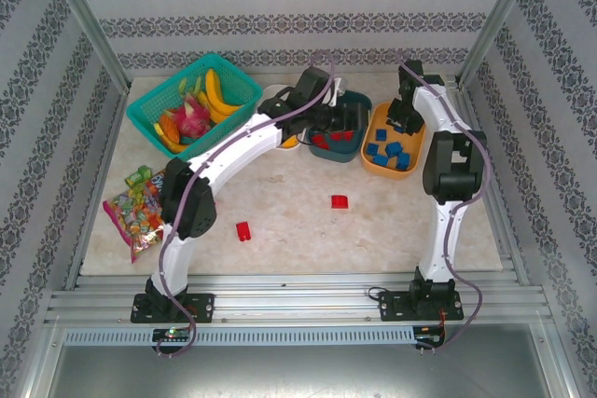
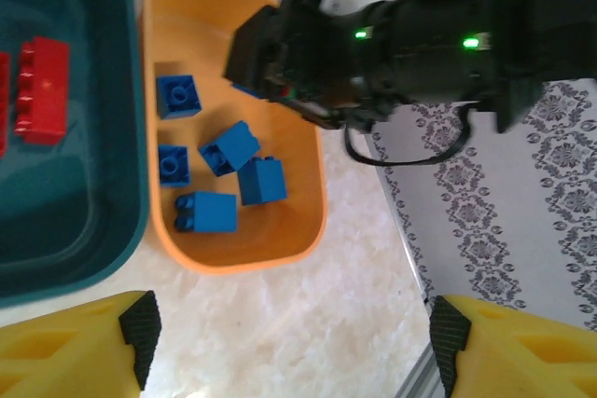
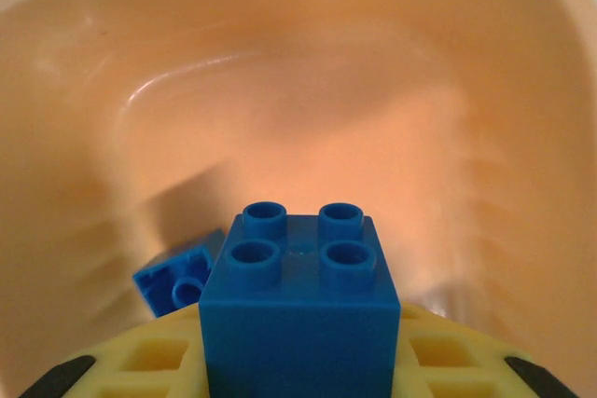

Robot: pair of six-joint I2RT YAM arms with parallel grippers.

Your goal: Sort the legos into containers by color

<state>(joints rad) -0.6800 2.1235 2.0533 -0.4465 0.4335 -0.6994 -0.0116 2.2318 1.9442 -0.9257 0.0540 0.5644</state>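
The step in hand is the drop of a blue brick (image 3: 298, 314) into the orange tub (image 3: 466, 62). The right fingers (image 3: 438, 351) are closed on its two sides, and it sits right at their tips, above the tub's floor. Its four studs face the wrist camera. The brick looks about square, so it shows no clear long axis. Another blue brick (image 3: 177, 281) lies below and to the left of the tips.

The next move likely calls only for the right fingers to part, since the tub's wall rises on every side of them.

The left fingers (image 2: 140, 333) stand wide apart and hold nothing. Ahead of them to the left is the teal tub (image 2: 84, 230) with red bricks (image 2: 42, 90) in it.

Two red bricks (image 1: 339, 201) (image 1: 243, 230) lie on the surface (image 1: 392, 230), well back from both sets of fingers, toward the arm bases. Those are probably the left arm's next job, which calls for a long reach back.
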